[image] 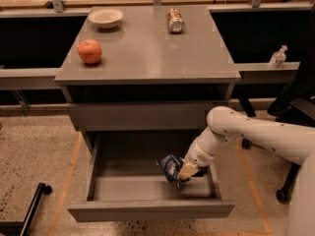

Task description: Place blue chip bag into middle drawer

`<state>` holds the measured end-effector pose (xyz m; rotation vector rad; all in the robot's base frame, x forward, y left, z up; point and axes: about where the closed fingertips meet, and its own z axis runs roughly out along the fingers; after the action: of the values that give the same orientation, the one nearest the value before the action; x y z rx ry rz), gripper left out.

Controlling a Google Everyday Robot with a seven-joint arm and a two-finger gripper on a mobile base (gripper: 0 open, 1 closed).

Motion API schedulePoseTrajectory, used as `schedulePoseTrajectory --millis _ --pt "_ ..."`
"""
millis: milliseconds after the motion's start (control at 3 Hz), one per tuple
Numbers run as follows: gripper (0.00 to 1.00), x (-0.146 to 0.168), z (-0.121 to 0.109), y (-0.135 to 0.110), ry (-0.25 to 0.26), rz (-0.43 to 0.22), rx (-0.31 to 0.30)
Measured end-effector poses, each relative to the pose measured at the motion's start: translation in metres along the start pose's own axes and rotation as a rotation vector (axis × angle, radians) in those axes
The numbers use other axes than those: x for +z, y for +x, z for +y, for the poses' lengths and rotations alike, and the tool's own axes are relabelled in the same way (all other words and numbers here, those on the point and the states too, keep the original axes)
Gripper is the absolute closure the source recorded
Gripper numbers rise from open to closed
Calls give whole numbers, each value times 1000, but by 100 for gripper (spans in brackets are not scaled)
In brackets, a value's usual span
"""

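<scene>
The blue chip bag (170, 167) is inside the open middle drawer (147, 210), at its right side, just above the drawer floor. My gripper (183, 175) reaches down into the drawer from the right on the white arm and is opening at the bag's right edge. The bag is tilted to the left of the fingers. The drawer is pulled out fully below the closed upper drawer front (142, 115).
On the cabinet top (147, 53) lie a red apple (89, 51), a white bowl (105, 17) and a small metal can (174, 21). A sanitizer bottle (278, 57) stands on the right ledge. An office chair base (285, 191) is at right, a black wheeled leg (34, 203) at lower left.
</scene>
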<state>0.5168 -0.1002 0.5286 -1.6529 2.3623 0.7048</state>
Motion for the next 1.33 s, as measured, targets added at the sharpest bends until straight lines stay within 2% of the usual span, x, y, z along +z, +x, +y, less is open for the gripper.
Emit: schedulePoseTrajectory --millis 333,1000,1333 --pt "59 25 -20 19 -31 24 50" --pt "12 61 -27 44 -94 56 126" --pt "0 62 -26 44 -97 57 124"
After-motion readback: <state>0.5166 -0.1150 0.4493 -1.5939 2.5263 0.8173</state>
